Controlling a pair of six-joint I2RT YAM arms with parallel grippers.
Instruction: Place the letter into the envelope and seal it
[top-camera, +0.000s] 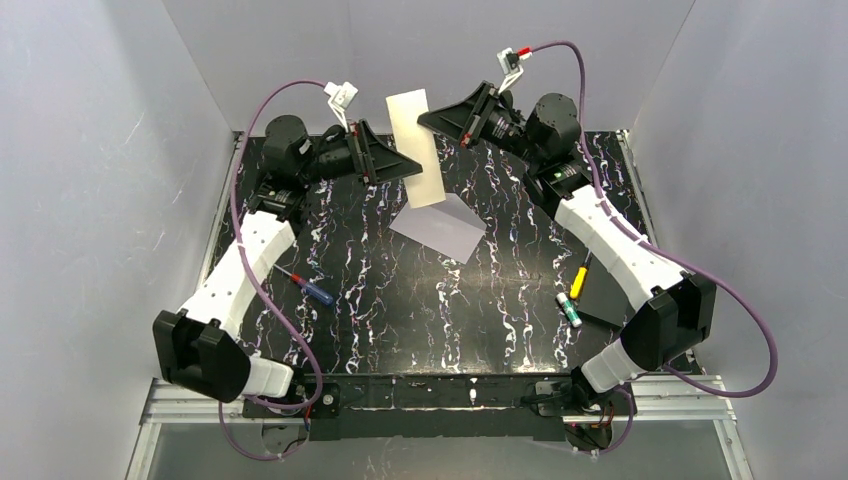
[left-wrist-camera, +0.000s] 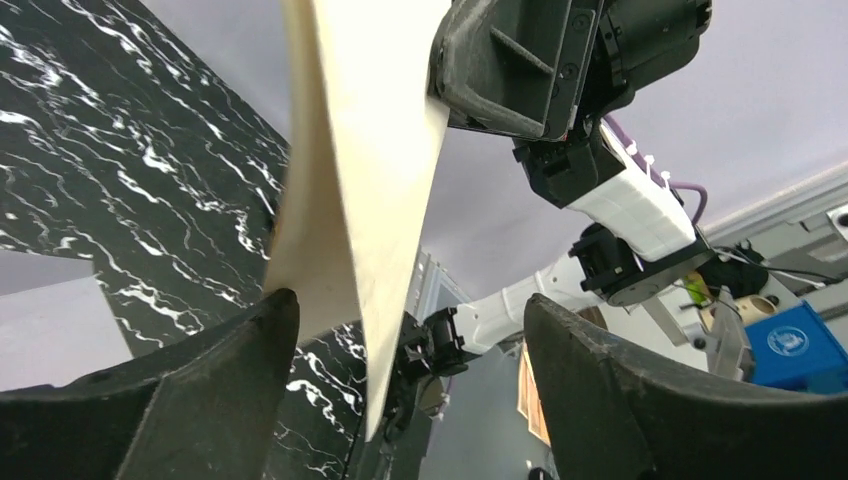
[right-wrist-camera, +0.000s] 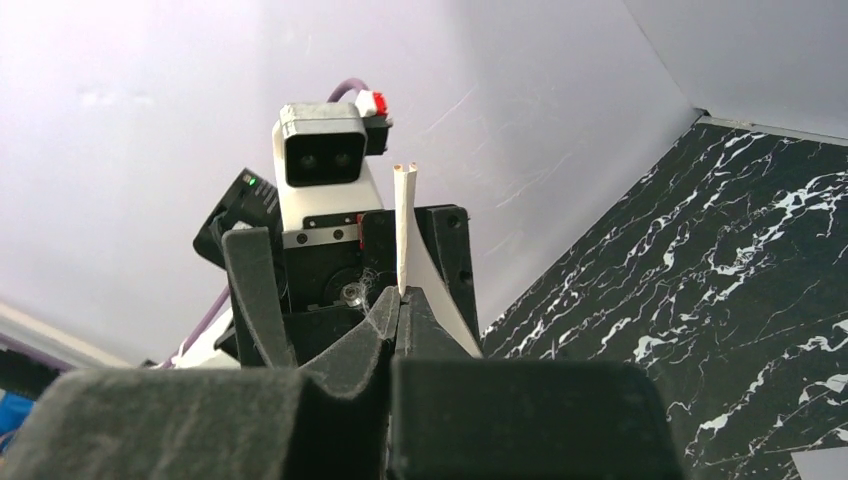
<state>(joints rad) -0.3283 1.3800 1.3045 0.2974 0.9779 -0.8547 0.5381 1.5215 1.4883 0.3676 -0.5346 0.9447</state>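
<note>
Right wrist view: right gripper pinches letter edge-on; left wrist shows left gripper spread wide around it.

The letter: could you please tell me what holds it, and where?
The right gripper is shut on the letter, pinching its right long edge near the upper end. The left gripper stands open around it, not pinching.

No words or numbers are coming through anywhere right now. Far right of the letter, a blue box is showing a pale round mark, too blurred to read.
</note>
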